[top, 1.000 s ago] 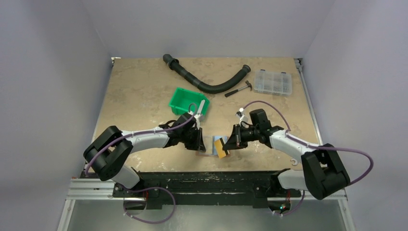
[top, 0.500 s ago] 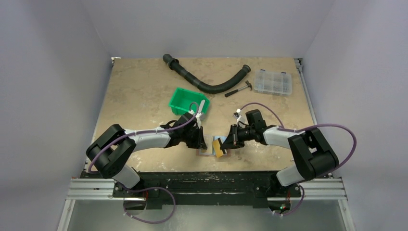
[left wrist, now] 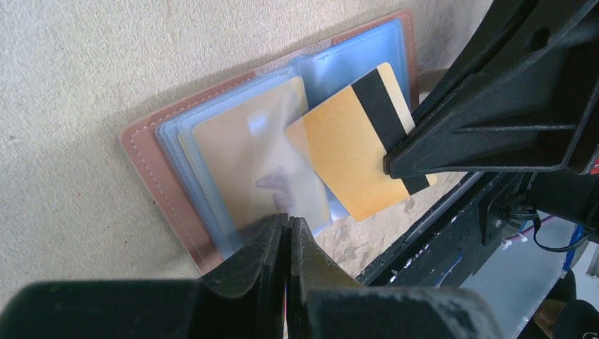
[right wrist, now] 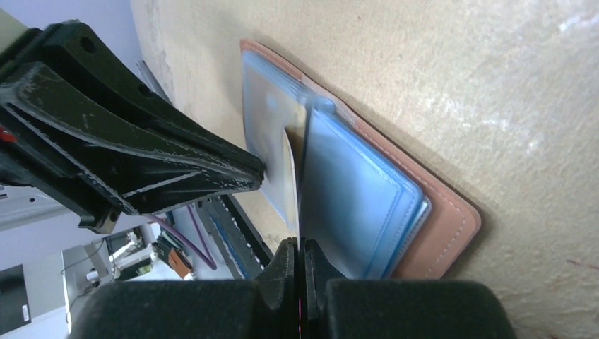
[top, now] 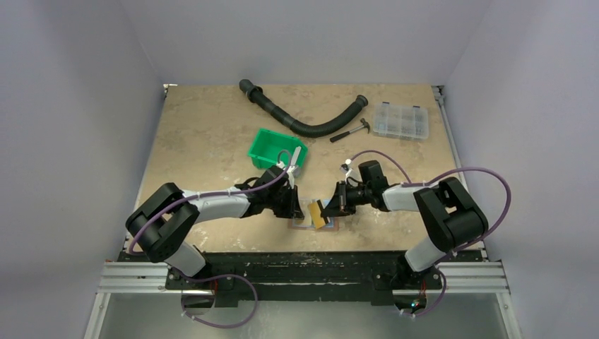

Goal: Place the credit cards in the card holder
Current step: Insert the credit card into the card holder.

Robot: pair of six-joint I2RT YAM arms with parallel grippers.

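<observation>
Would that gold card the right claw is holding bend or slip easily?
Probably stiff: the gold card juts out flat though the right gripper pinches only one edge. Likely light, since it looks very thin edge-on. Its smooth face may slide readily against the clear sleeves of the card holder.

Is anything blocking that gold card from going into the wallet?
Nothing visible. The right gripper holds the gold card at a clear sleeve of the open wallet; the left gripper pinches that sleeve's edge, off to the card's side.
</observation>
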